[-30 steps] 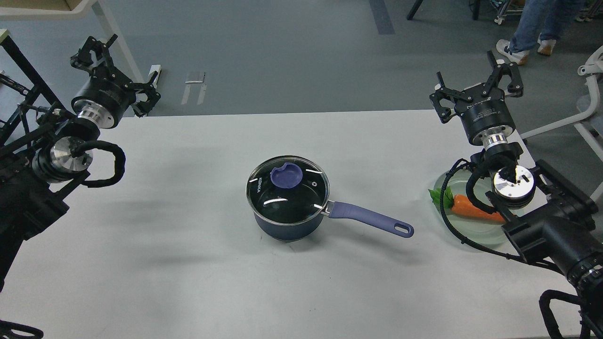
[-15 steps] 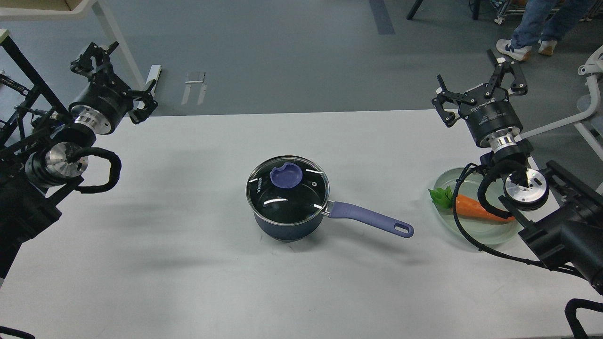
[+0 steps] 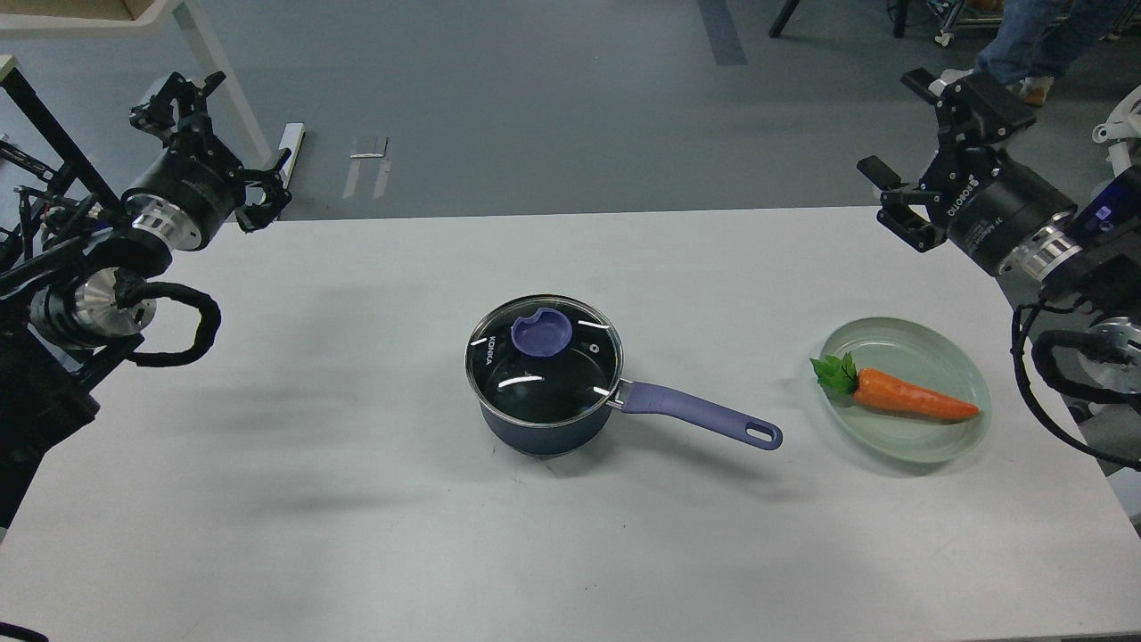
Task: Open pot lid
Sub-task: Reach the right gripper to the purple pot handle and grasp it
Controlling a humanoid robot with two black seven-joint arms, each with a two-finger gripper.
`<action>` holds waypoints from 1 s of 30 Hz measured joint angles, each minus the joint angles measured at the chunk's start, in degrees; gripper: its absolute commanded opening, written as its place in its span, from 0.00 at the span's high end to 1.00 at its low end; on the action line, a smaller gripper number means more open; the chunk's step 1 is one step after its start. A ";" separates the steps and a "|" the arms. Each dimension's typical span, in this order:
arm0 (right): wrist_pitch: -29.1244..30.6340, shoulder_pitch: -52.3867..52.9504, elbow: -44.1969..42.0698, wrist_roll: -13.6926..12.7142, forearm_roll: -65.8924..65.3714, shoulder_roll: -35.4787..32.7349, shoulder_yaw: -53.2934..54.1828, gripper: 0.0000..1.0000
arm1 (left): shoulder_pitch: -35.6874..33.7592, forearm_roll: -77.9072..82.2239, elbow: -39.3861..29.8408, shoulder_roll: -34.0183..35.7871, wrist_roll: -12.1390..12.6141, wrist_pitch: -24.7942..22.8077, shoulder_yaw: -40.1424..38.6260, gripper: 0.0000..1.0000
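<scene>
The pot point(image 3: 542, 431), a small dark-blue saucepan, stands in the middle of the white table point(image 3: 357, 499). Its long purple-blue handle point(image 3: 704, 413) points to the right. The pot lid point(image 3: 570, 374), clear glass with a steel rim and "KONKA" lettering, sits closed on the pot, with its flat purple-blue knob point(image 3: 541, 333) on top. My left gripper point(image 3: 227, 134) is open and empty, high at the far left, well away from the pot. My right gripper point(image 3: 909, 143) is open and empty, high at the far right.
A pale green glass plate point(image 3: 900, 450) with an orange carrot point(image 3: 909, 399) lies right of the pot handle. A person's feet point(image 3: 1025, 85) show on the floor at the top right. A white frame leg point(image 3: 214, 62) stands behind the table's left corner.
My right arm has swung right and up, off the plate, uncovering the carrot. My left arm has drifted slightly left. Pot and lid have not moved.
</scene>
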 measured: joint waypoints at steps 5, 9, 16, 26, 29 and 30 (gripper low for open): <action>-3.24 1.88 8.41 -0.44 -17.83 -4.16 -4.85 0.00 | -0.09 1.42 -0.69 0.65 0.16 0.66 0.09 0.01; -3.72 4.62 11.62 -0.39 -36.03 -5.35 -9.96 0.00 | -0.09 3.08 -0.75 0.70 0.27 1.23 0.14 0.01; -5.83 12.99 12.18 0.28 -57.89 -4.89 -24.14 0.08 | -0.08 4.69 -3.75 1.89 0.23 1.39 0.17 0.01; -7.32 22.50 10.79 0.42 -70.13 2.30 -41.96 0.25 | 0.10 5.94 -4.68 2.09 0.10 1.41 0.17 0.01; -7.32 22.75 8.53 0.36 -73.68 3.91 -43.98 0.33 | 0.11 5.97 -4.69 2.10 0.10 1.41 0.15 0.01; -7.32 22.78 8.03 0.32 -74.39 4.21 -44.29 0.34 | 0.13 5.97 -4.69 2.10 0.10 1.41 0.13 0.01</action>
